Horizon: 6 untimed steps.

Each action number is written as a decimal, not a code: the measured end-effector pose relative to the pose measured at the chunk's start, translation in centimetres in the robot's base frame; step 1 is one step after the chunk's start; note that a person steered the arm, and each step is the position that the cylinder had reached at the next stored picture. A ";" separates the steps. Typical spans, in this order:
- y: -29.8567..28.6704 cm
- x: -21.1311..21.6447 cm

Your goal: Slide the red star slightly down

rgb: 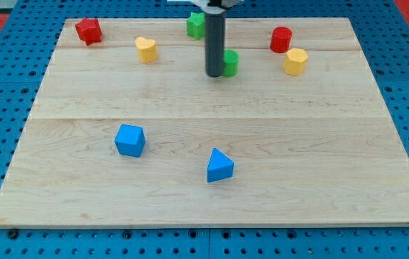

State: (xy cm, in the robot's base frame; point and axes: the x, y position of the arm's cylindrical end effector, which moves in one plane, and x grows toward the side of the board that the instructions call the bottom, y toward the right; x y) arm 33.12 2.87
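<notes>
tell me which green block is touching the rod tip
The green block right of my tip in the picture, pressed against the rod; the other green block sits behind it, near the board's top edge.

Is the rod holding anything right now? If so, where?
Nothing held: my tip only pushes. It sits beside the green round block, far from the red star block.

no text, label, brand, number or sign can be read anywhere here (the coloured blocks have plain faces, and the wooden board [212,108] shows only its grain). the blue pegboard [3,86] around the board carries rows of holes but no markings, and the dark rod bears no lettering that can be made out.
</notes>
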 end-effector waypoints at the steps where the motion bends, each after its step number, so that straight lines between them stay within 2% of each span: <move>1: 3.0 -3.1; 2: 7.7 -2.6; 4: 6.1 -5.7; 6: 7.5 -9.2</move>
